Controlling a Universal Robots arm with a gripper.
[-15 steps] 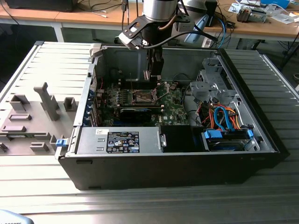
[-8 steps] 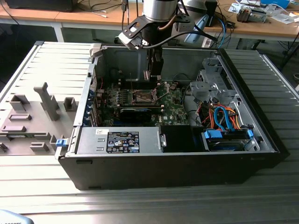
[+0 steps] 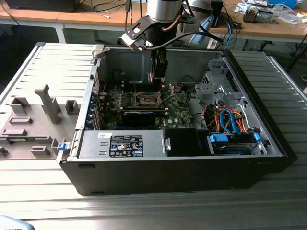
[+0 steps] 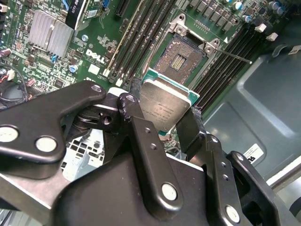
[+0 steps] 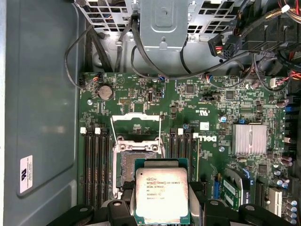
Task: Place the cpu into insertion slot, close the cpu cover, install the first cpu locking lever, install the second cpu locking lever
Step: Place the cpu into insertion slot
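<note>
My gripper hangs inside the open computer case, shut on the cpu. Its black fingers press on two opposite edges of the chip. The cpu is a silvery square with a green rim, held level a little above the green circuit board. The insertion slot lies bare just beyond the chip, its dark centre showing. The cpu cover stands swung open on the slot's far side. Two thin wire levers are raised beside it.
Rows of narrow memory slots flank the socket on both sides. A finned heatsink and a long black card sit nearby. A metal drive cage with coloured cables takes the exterior view's right. Case walls surround the board.
</note>
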